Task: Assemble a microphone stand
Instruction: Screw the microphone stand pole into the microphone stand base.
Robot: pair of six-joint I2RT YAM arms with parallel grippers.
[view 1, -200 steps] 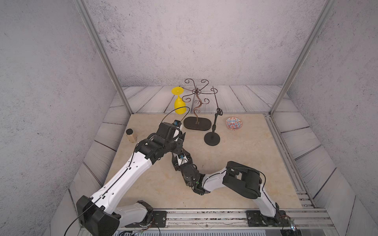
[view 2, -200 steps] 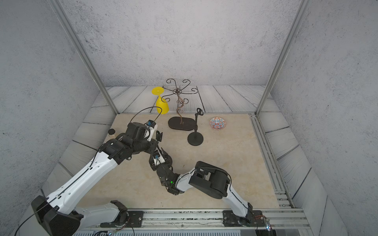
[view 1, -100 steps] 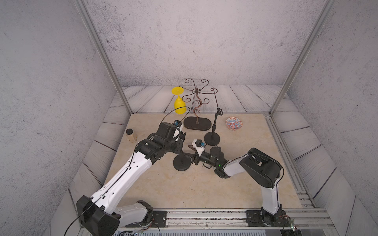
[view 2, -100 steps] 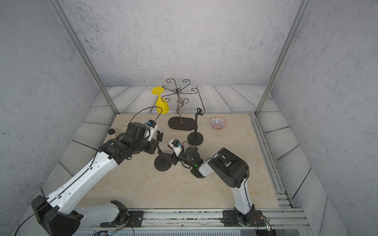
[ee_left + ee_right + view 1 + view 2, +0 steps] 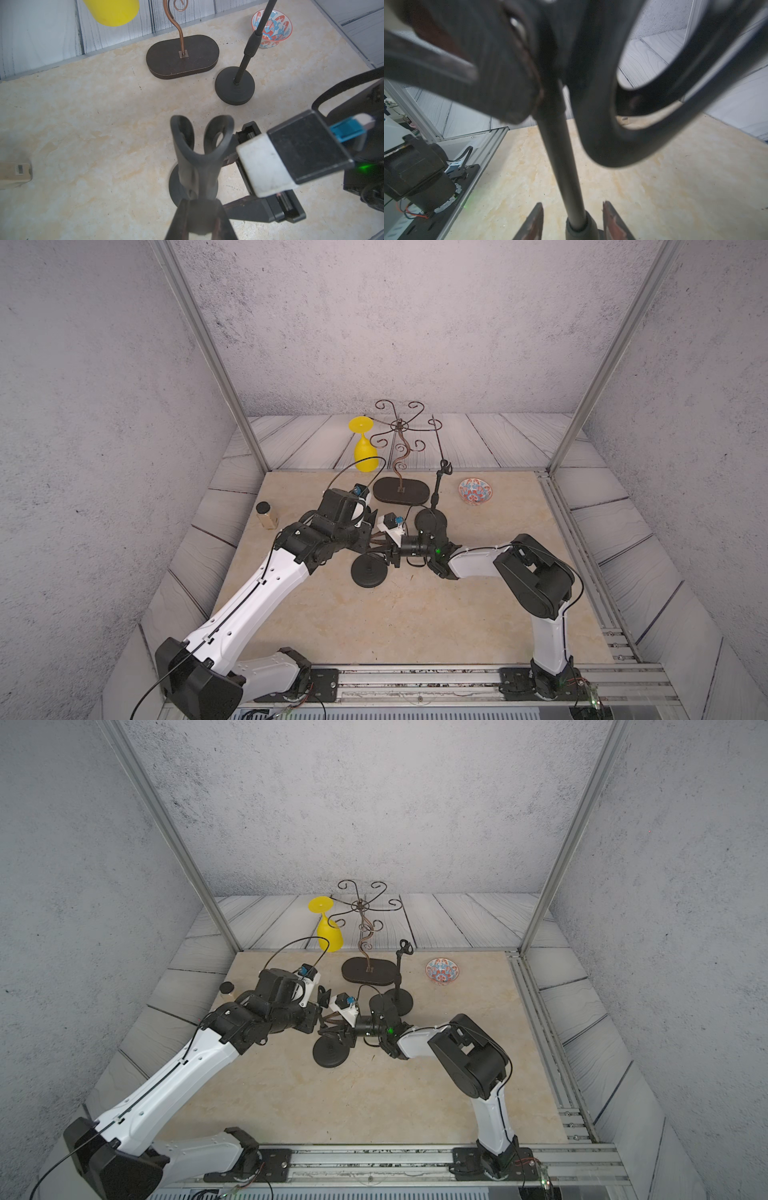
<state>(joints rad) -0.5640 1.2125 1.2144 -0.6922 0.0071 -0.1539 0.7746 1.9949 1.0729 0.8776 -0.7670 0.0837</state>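
1. Both top views look bright and even, just soft shadows on the tabletop [image 5: 415, 635].
2. Right wrist view: the clip [image 5: 591, 145] up close is pure blur, tabletop behind it sharper.
3. Left wrist view: crisp background, bottom edge goes soft.

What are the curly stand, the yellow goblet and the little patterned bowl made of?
Curly stand: likely metal wire, coppery sheen, on a dark matte base. Yellow goblet: probably plastic, opaque even colour. Patterned bowl: seemingly glazed ceramic, glossy, painted red and blue.
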